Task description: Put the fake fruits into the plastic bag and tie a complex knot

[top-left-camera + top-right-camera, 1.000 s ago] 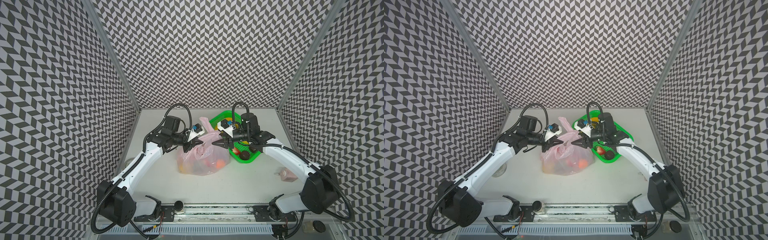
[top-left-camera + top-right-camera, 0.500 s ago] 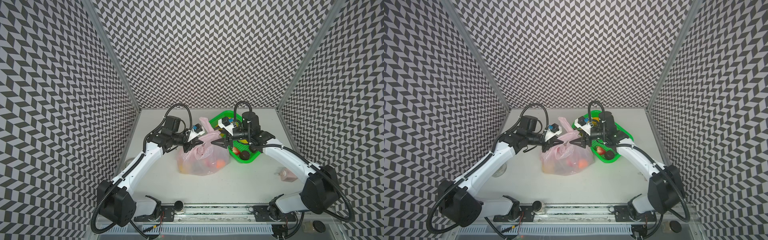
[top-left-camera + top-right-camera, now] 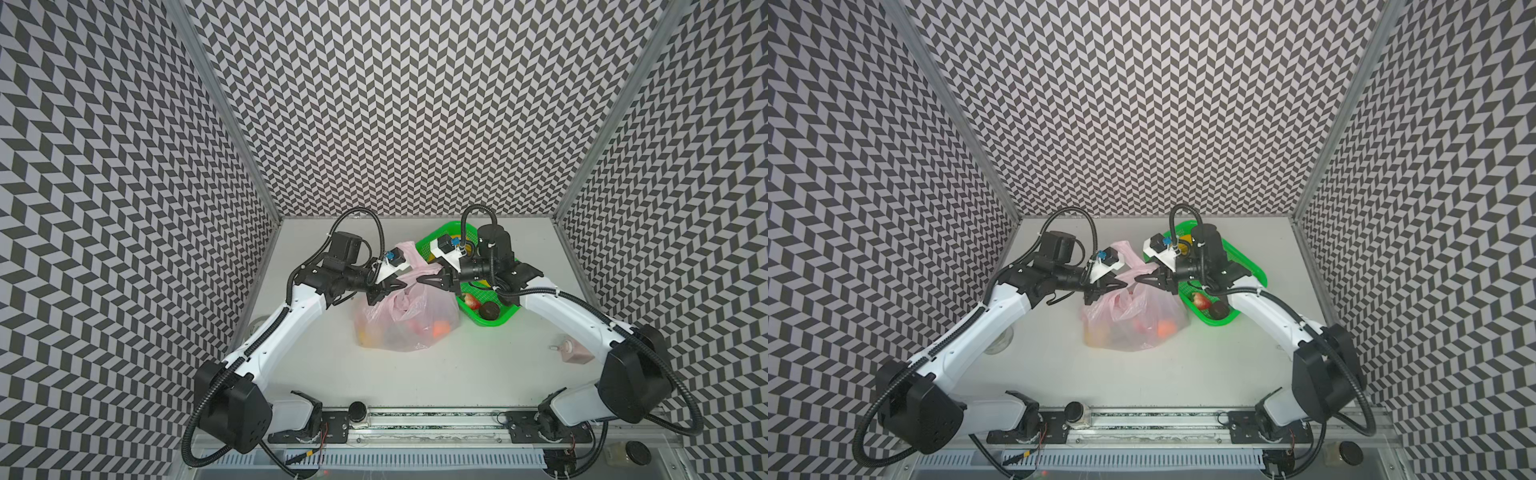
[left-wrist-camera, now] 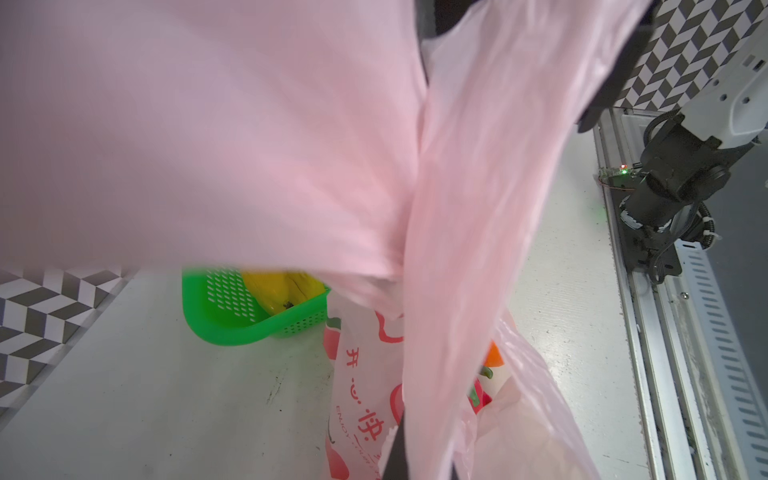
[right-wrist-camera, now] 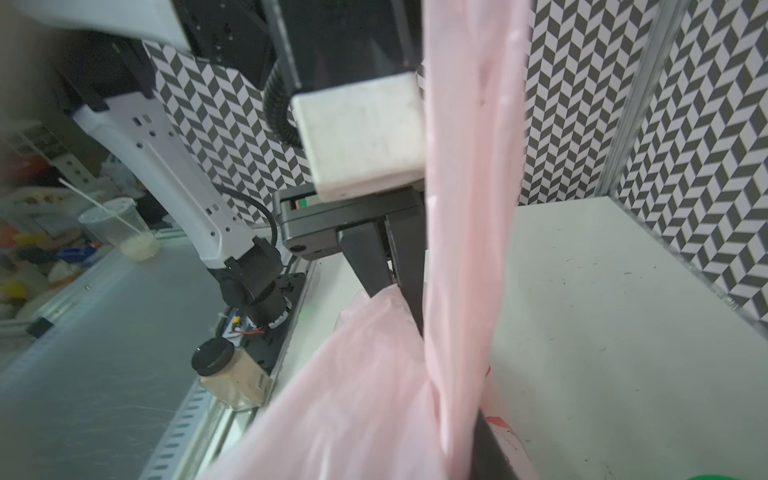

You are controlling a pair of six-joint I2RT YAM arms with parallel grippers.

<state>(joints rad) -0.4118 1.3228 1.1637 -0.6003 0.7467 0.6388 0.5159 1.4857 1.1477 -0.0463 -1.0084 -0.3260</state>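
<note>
The pale-pink plastic bag (image 3: 409, 324) (image 3: 1133, 322) stands mid-table with fake fruits inside, an orange (image 3: 440, 330) among them. Above its mouth my two grippers meet tip to tip. My left gripper (image 3: 400, 285) (image 4: 424, 469) is shut on one pink handle (image 4: 478, 208). My right gripper (image 3: 422, 280) (image 5: 457, 457) is closing on the other handle (image 5: 465, 208), which crosses its jaws. The handles cross between the grippers, and no knot shows. More fruits lie in the green basket (image 3: 494, 321): a dark ball (image 3: 489, 309), a red fruit (image 3: 469, 300) and bananas (image 4: 282, 286).
The green basket (image 3: 1225, 320) (image 4: 224, 316) touches the bag's right side, under my right arm. A pink bottle (image 3: 575, 353) lies at the right edge. A black-lidded jar (image 3: 357, 411) (image 5: 232, 374) stands at the front rail. A clear cup (image 3: 1000, 340) sits under my left arm.
My right gripper edged left towards the left gripper, then partly closed on the bag's handle. The left gripper stayed shut and in place.
</note>
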